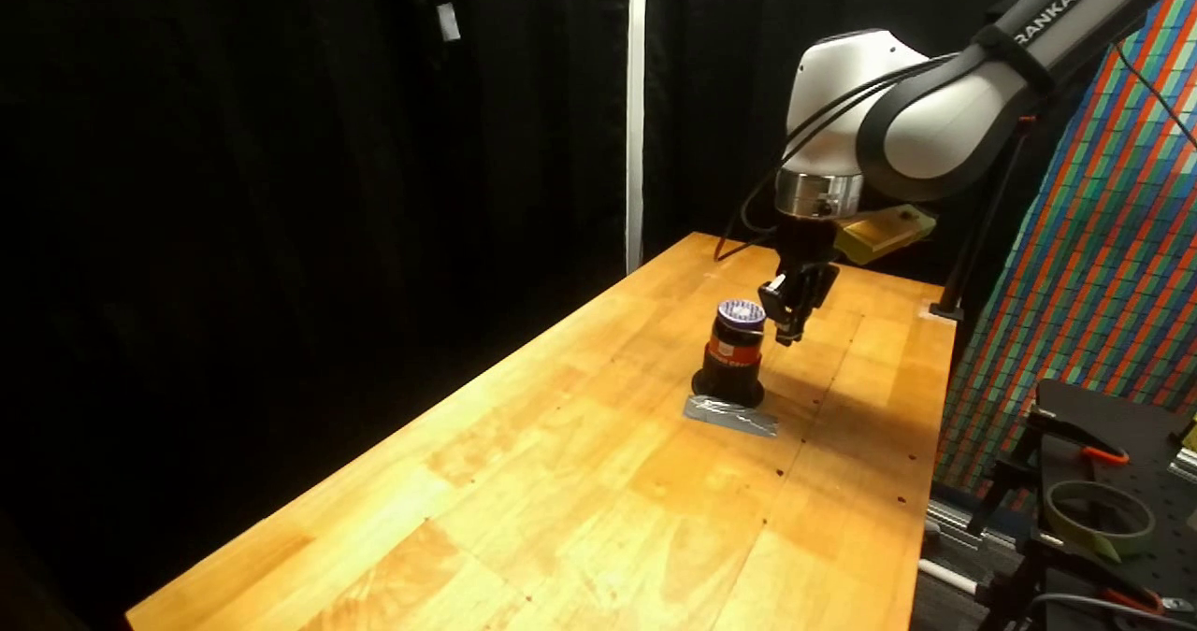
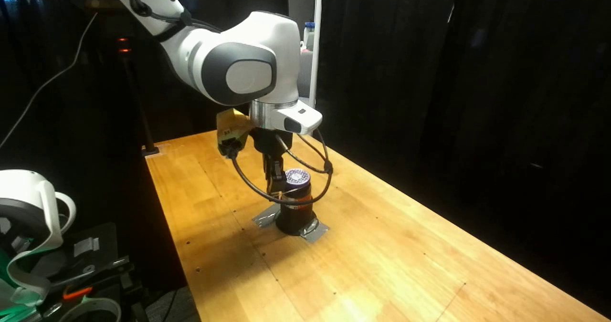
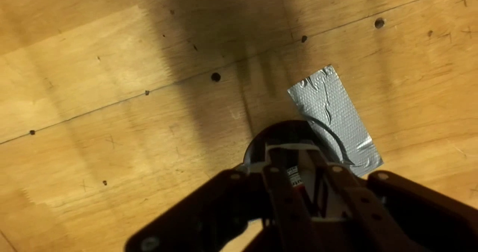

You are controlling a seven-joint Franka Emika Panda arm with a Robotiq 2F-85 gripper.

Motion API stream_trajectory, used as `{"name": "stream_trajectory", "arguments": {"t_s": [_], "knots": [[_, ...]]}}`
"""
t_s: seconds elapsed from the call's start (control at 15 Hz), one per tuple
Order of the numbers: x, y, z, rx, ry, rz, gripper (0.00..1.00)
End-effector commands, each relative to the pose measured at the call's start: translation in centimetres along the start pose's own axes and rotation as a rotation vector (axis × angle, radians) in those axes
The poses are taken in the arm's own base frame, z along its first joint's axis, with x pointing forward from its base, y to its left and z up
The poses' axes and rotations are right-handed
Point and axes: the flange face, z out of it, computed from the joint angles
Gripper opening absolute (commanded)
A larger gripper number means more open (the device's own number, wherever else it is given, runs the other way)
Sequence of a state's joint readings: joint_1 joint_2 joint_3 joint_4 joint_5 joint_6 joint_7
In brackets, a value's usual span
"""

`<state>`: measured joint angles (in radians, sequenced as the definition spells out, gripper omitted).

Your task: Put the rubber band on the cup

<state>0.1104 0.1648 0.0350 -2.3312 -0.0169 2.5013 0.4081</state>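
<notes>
The cup (image 1: pixel 733 360) stands upright on the table, dark with an orange-red label and a pale purple-white top. It also shows in an exterior view (image 2: pixel 297 202) behind a hanging cable. In the wrist view its dark base (image 3: pixel 280 132) shows beyond my fingers; the rest is mostly hidden. My gripper (image 1: pixel 791 336) points down close beside the upper part of the cup; I cannot tell whether they touch. In the wrist view my gripper (image 3: pixel 291 150) is partly open, with label text visible between the fingers. A thin pale strip, apparently the rubber band (image 3: pixel 291 146), spans the fingertips.
Grey tape pieces (image 1: pixel 731 416) lie at the cup's base on the wooden table (image 1: pixel 561 481). A black cable loop (image 2: pixel 258 191) hangs from the wrist across the cup in that exterior view. A side cart holds a tape roll (image 1: pixel 1057 519) beside the table.
</notes>
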Motion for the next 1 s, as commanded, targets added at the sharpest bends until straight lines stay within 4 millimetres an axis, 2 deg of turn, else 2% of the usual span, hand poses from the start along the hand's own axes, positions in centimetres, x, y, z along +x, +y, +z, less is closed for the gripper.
{"name": "stream_trajectory", "arguments": {"t_s": [0.0, 0.13, 0.2, 0.4, 0.67, 0.93], "knots": [[-2.8, 0.8, -1.7, 0.035, 0.136, 0.061, 0.05], [-3.6, 1.0, -2.0, 0.054, 0.193, 0.076, 0.1], [-4.4, 0.9, -2.2, 0.071, 0.226, 0.087, 0.09], [-6.2, 0.8, -2.6, 0.108, 0.313, 0.09, 0.13], [-8.1, 0.6, -3.1, 0.126, 0.41, 0.069, 0.11], [-9.3, 0.2, -2.8, 0.094, 0.433, 0.038, 0.11]]}}
